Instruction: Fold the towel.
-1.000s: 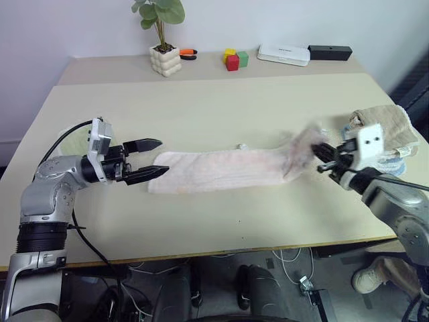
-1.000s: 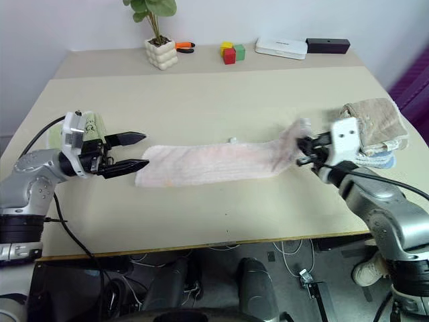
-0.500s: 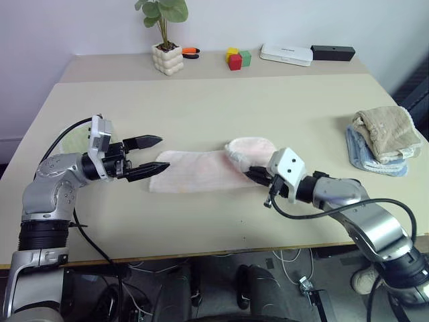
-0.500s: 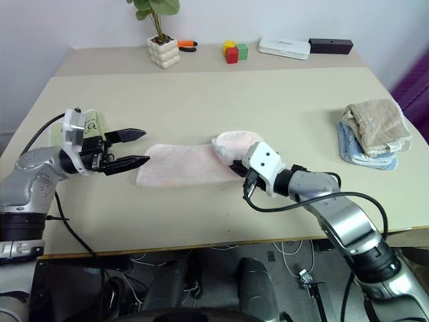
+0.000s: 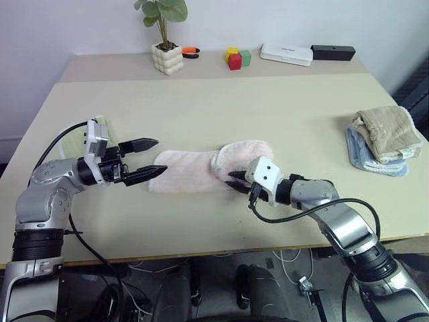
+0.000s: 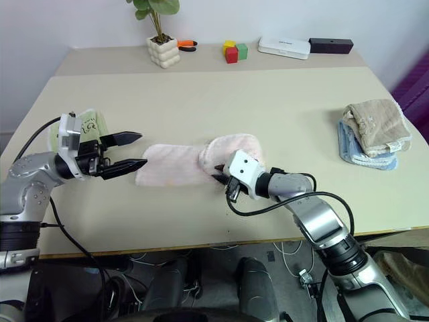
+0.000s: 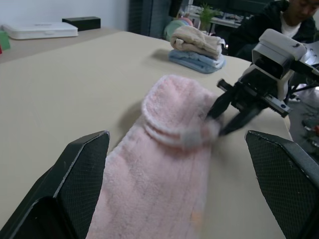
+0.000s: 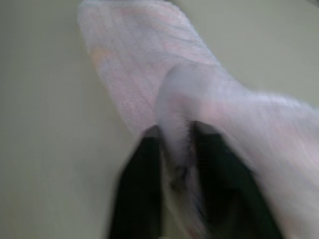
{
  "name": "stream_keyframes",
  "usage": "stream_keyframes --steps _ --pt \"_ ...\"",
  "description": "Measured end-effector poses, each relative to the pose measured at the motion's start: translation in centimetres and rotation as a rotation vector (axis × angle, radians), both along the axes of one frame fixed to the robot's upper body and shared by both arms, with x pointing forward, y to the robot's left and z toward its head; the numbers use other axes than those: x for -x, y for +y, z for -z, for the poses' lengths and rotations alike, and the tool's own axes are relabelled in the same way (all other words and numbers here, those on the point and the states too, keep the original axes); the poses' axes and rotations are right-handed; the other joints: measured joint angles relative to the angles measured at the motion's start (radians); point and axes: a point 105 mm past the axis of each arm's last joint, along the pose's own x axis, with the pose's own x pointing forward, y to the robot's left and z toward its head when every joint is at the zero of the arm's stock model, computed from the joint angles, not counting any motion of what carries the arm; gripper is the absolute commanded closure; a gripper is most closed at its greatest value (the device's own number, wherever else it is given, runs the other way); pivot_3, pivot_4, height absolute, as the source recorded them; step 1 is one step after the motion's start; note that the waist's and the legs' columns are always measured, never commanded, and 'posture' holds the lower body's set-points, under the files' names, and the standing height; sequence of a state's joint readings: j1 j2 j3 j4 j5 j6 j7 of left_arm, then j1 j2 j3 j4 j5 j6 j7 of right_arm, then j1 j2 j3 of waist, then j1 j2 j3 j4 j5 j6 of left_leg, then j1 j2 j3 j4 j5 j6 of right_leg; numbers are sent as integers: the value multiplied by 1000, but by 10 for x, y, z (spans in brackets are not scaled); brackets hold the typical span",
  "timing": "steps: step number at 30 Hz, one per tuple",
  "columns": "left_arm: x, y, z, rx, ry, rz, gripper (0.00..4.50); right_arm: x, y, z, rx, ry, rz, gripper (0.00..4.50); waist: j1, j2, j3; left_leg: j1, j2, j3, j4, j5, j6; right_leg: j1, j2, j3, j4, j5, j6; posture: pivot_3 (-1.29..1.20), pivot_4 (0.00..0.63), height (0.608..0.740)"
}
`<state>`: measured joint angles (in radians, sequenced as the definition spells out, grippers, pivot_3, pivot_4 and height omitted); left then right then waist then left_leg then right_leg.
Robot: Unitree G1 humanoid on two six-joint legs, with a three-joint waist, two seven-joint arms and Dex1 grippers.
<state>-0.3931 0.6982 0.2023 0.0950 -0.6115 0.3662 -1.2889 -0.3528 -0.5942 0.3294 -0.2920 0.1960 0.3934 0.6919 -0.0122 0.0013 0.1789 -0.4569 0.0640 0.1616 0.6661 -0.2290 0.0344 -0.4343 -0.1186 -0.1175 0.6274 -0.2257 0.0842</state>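
Step in hand: you are at the first fold of the towel (image 5: pixel 201 168); its right end is doubled over onto the middle, so the long strip is roughly halved but not yet squared.
Right hand (image 5: pixel 236 181): it sits at the near edge of the folded-over flap, black fingers parted with a bit of the towel's edge between them. It is letting go.
Left hand (image 5: pixel 151 158): fully open, empty, pointing level at the towel's left end and well above it.
Next move, as a judgement: free the right hand without dragging the flap, then line up the flap's edge with the layer below. The left hand is well placed to pin or pick up the left end.
Towel, place: flat on the worktop (image 5: pixel 268 107) in front of you, between the two hands, well apart from the folded beige and blue cloths (image 5: pixel 383 139) at your right.
Towel, look: pale pink, fluffy terry with whitish edging; the flap forms a rounded, puffy hump, its edge slightly askew to the strip beneath.
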Motion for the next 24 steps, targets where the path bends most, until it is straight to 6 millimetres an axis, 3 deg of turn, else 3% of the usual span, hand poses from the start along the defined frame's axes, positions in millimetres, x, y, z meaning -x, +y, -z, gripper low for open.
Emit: stream_keyframes --steps 4,7,11,13,15,21,24 --pt "0 0 0 0 -1 -3 0 2 -2 -1 5 0 -20 26 1 0 0 0 0 0 0 0 0 0 0 0 0 0 0 0 150 740" --pt "-1 0 -1 0 -1 -2 0 12 -7 -7 -27 38 -62 26 2 0 0 0 0 0 0 0 0 0 0 0 0 0 0 0 150 740" --pt "-2 -1 -3 2 -6 2 0 9 -20 -41 -171 68 -41 26 1 0 0 0 0 -1 1 -1 2 0 0 0 1 0 0 0 150 740" --pt "-3 -1 -2 4 -1 3 0 -4 -24 -66 -302 37 16 538 0 0 0 0 0 -1 1 -1 3 0 0 0 2 1 0 0 150 740" --pt "-4 -7 -2 9 -2 18 0 -13 -26 -86 -389 -2 56 1350 0 0 0 0 0 -1 0 -1 2 -1 0 0 2 1 0 0 150 740" --pt "-6 -19 -3 28 -9 15 0 -34 -36 -74 -386 -9 165 4445 -1 0 0 0 -1 0 1 1 -1 0 0 0 2 1 1 0 150 740" --pt "-4 -25 -3 34 7 37 0 -40 -32 -60 -383 -4 175 4445 -3 -1 0 0 -1 0 0 1 -2 0 2 0 3 1 1 0 150 740"
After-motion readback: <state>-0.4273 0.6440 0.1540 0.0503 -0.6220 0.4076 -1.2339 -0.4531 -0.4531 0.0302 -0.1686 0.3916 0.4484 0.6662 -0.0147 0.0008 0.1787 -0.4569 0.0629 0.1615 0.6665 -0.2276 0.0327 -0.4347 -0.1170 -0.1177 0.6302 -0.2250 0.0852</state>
